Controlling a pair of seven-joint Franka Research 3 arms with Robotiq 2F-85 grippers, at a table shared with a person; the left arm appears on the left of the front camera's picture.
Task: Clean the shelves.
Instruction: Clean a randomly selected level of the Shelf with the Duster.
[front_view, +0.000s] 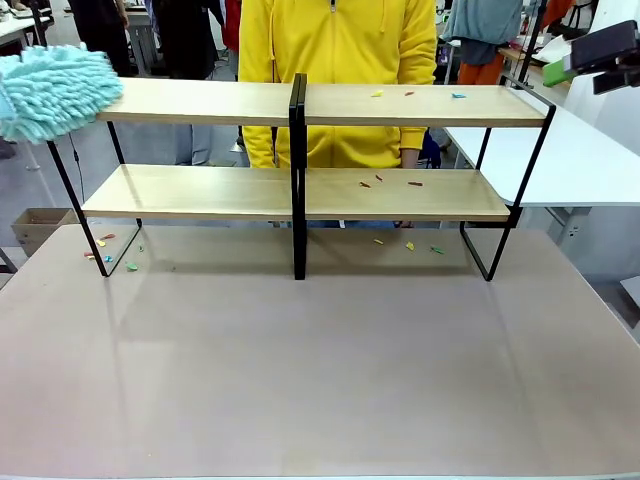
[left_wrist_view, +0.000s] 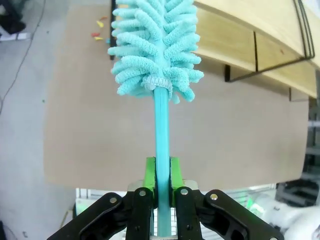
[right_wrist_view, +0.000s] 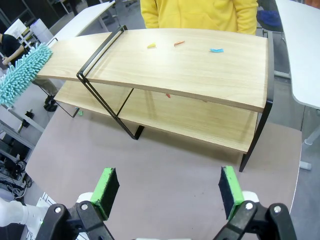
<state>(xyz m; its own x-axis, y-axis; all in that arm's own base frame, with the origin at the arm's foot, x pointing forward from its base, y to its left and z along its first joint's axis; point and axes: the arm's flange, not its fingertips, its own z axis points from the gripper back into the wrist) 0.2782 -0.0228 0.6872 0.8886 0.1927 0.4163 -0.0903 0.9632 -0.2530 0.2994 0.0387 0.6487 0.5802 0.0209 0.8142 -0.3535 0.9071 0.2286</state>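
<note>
The shelves (front_view: 300, 105) stand across the far half of the table, two black-framed units side by side, each with two light-wood boards. In the left wrist view my left gripper (left_wrist_view: 162, 176) is shut on the thin teal handle of a fluffy teal duster (left_wrist_view: 152, 47). The duster head (front_view: 52, 92) hovers at the left end of the left top board, also seen as the duster (right_wrist_view: 24, 74) in the right wrist view. My right gripper (right_wrist_view: 169, 187) is open with nothing between its pads, high above the table and looking down on the shelves (right_wrist_view: 190, 70). The right gripper (front_view: 590, 58) shows at the top right.
Small coloured scraps lie on the right top board (front_view: 409, 93), on the right lower board (front_view: 365, 184) and on the table (front_view: 408, 245), with more by the left leg (front_view: 105, 245). A person in a yellow top (front_view: 340, 40) stands behind. A white table (front_view: 570, 160) is at the right.
</note>
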